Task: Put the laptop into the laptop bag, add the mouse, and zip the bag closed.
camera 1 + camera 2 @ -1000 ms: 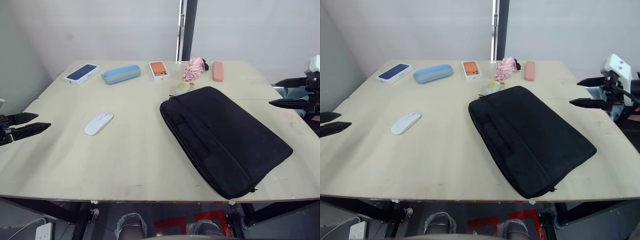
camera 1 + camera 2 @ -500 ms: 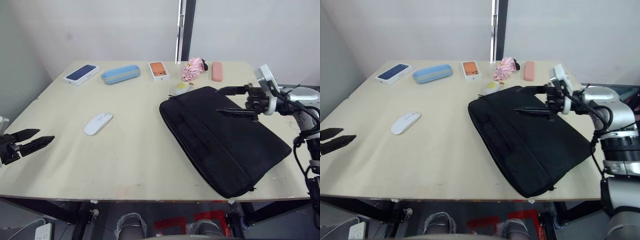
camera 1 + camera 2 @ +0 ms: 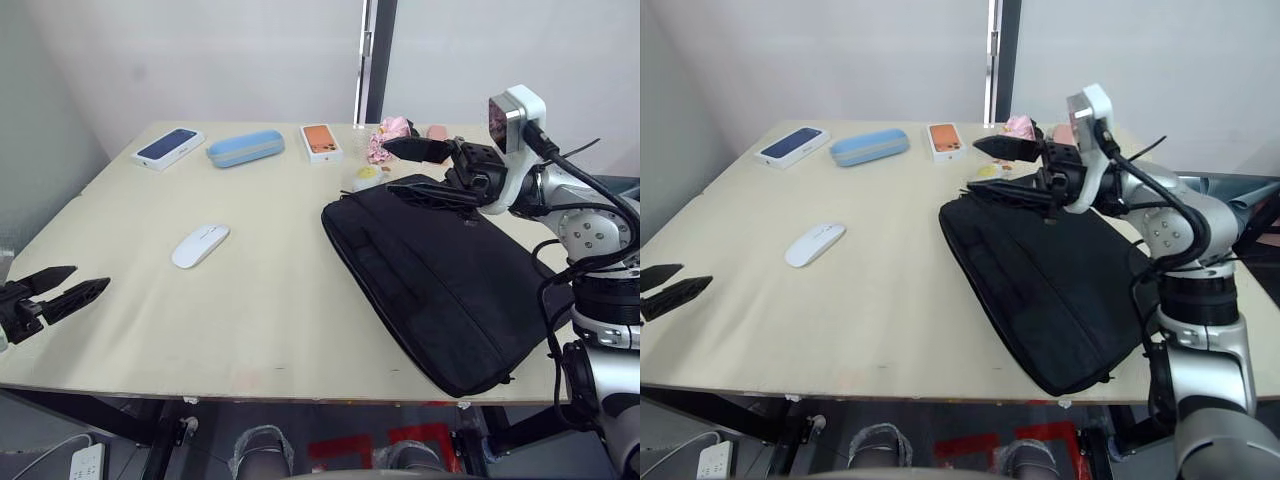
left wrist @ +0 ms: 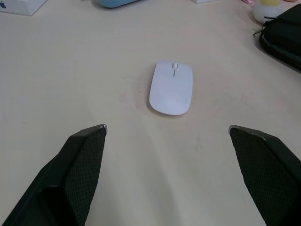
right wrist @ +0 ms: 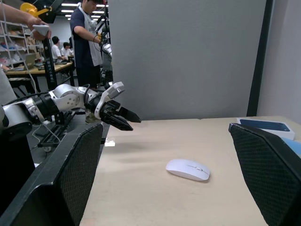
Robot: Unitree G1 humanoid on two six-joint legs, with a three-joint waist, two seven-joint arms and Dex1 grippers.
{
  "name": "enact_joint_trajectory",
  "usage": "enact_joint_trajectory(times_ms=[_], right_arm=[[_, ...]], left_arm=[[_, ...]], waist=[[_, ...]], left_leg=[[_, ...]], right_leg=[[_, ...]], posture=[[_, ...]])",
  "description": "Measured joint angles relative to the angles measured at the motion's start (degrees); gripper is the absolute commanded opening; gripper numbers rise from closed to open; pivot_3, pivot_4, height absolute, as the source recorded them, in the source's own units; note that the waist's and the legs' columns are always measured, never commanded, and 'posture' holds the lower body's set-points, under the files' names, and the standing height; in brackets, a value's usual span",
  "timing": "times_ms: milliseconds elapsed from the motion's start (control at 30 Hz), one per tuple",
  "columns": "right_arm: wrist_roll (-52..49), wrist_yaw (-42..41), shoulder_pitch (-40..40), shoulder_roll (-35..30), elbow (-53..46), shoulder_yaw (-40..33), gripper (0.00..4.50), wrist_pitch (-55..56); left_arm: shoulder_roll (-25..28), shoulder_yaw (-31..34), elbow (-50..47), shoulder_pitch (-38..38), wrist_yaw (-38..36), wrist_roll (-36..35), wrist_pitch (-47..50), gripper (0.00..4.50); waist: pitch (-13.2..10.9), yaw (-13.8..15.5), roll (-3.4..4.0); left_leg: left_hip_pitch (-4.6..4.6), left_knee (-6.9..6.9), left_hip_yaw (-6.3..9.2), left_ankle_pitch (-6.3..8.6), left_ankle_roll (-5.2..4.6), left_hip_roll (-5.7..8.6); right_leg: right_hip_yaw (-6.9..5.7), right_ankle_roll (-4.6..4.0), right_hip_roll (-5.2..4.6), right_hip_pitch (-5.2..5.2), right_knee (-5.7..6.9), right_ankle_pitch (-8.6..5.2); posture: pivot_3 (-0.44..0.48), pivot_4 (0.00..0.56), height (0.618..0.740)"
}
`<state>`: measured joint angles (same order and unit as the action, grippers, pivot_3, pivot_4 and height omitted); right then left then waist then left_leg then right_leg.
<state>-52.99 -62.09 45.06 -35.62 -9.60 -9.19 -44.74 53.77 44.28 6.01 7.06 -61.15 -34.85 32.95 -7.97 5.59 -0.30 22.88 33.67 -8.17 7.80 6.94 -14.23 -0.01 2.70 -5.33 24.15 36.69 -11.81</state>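
The black laptop bag [image 3: 450,280] lies flat on the right half of the table, with its egg charm [image 3: 366,176] at the far corner. The laptop is out of view. On the table's left half rests the white mouse [image 3: 200,245], apart from the bag. My right gripper [image 3: 388,165] hovers open over the bag's far corner, close to the charm, holding nothing. My left gripper [image 3: 72,288] is open at the table's front left edge, pointing at the mouse [image 4: 171,87], which lies a little beyond its fingertips [image 4: 87,155].
Along the far edge stand a blue-topped white box [image 3: 166,147], a light-blue oval case [image 3: 245,147], an orange phone box [image 3: 321,142], a pink cloth [image 3: 392,133] and a pink case [image 3: 437,131]. People stand past the table's left side [image 5: 87,33].
My right arm has swung in from the table's right edge across the bag to its far corner. The left gripper has shifted slightly nearer the front edge. Bag and mouse have not moved.
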Motion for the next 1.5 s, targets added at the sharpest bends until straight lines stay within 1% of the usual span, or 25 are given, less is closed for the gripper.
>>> enact_joint_trajectory(times_ms=[133,267,333,400,533,667,733,867,1000,1100,1167,1500], right_arm=[[-0.60,0.18,-1.29,-0.28,-0.33,-0.19,4.46,0.17],[-0.57,0.07,-3.23,-0.80,-0.62,-0.78,4.46,0.92],[-0.52,-0.35,-4.95,-1.64,-1.77,-1.24,4.46,1.97],[-0.38,-1.11,-6.53,-2.01,-2.47,-1.22,4.46,2.41],[2.45,-2.47,-9.74,-3.64,-3.98,-0.83,4.46,5.00],[3.52,-2.71,-10.38,-4.48,-5.23,-0.41,4.46,5.87],[3.55,-1.99,-10.44,-4.60,-6.29,-0.28,4.46,5.75],[3.48,-0.61,-10.23,-4.84,-7.02,-0.20,4.46,5.57],[3.40,0.30,-10.22,-5.27,-7.30,-0.21,4.46,5.08],[3.40,1.32,-10.17,-5.54,-8.18,-0.18,4.46,4.79],[3.39,1.50,-10.16,-5.63,-8.73,-0.08,4.46,4.76],[3.37,2.63,-9.72,-6.26,-8.85,0.16,4.46,4.63]], left_arm=[[0.02,-0.41,-1.26,-0.93,1.11,-0.45,0.86,4.37],[0.42,-5.06,-0.42,-5.85,1.82,1.10,-0.83,4.37],[0.55,-9.21,3.32,-10.51,1.87,3.43,-3.58,4.37],[0.55,-12.10,6.53,-13.27,2.07,5.22,-5.40,4.37],[0.25,-18.72,15.12,-21.12,1.69,9.00,-10.10,4.37],[-0.93,-23.29,22.00,-27.24,0.44,11.96,-14.04,4.37],[-1.85,-26.72,27.61,-31.49,-0.91,14.06,-16.93,4.37],[-3.36,-30.99,35.92,-36.85,-2.39,17.49,-21.53,4.37],[-4.10,-32.65,42.16,-40.50,-2.68,19.88,-25.10,4.37],[-6.04,-34.22,46.90,-43.81,-2.77,21.74,-27.16,4.37],[-6.67,-34.44,49.05,-44.62,-2.72,22.32,-27.97,4.37],[-9.04,-36.11,55.50,-48.10,-2.17,25.62,-30.71,4.37]], waist=[[0.00,-0.17,0.00],[0.00,0.07,0.00],[0.01,0.25,-0.01],[0.01,0.15,-0.01],[0.01,-0.07,-0.01],[0.02,-0.03,-0.02],[0.02,0.05,-0.02],[0.03,0.11,-0.03],[0.03,0.18,-0.03],[0.03,0.46,-0.03],[0.03,0.51,-0.03],[0.03,0.55,-0.03]], left_leg=[[0.00,-0.05,0.00,0.00,0.01,0.00],[0.01,-0.04,0.00,-0.01,0.01,0.02],[-0.01,-0.04,0.03,-0.01,0.01,0.02],[-0.01,-0.03,0.02,-0.02,0.03,0.02],[0.03,-0.02,0.01,-0.03,0.04,0.02],[0.01,-0.04,0.02,-0.04,0.06,0.02],[0.01,0.00,0.03,-0.04,0.06,0.03],[0.02,0.01,0.03,-0.04,0.07,0.03],[0.02,-0.02,0.03,-0.05,0.08,0.03],[0.02,-0.01,0.03,-0.05,0.09,0.04],[0.02,-0.01,0.03,-0.05,0.10,0.04],[0.03,-0.01,0.04,-0.04,0.12,0.04]], right_leg=[[0.00,0.02,0.01,0.02,-0.03,-0.01],[0.00,0.03,-0.01,0.01,0.00,-0.01],[-0.02,0.03,0.00,-0.01,0.01,-0.02],[0.01,0.03,0.00,-0.02,0.01,-0.01],[0.00,0.04,0.01,0.02,0.00,-0.01],[0.00,0.04,0.00,0.01,0.04,-0.01],[0.01,0.03,0.00,0.00,0.06,-0.01],[0.00,0.03,-0.01,-0.01,0.05,-0.01],[-0.01,0.03,-0.01,0.00,0.04,-0.01],[-0.01,0.03,-0.03,-0.02,0.05,-0.01],[-0.01,0.03,-0.03,-0.02,0.05,-0.01],[-0.02,0.03,-0.03,-0.01,0.05,-0.01]], posture=[[0.000,0.150,0.740],[0.000,0.150,0.740],[0.000,0.150,0.740],[0.000,0.150,0.740],[0.000,0.150,0.740],[0.000,0.150,0.740],[0.000,0.150,0.740],[0.000,0.150,0.740],[0.000,0.150,0.740],[0.000,0.150,0.740],[0.000,0.150,0.740],[0.000,0.150,0.740]])
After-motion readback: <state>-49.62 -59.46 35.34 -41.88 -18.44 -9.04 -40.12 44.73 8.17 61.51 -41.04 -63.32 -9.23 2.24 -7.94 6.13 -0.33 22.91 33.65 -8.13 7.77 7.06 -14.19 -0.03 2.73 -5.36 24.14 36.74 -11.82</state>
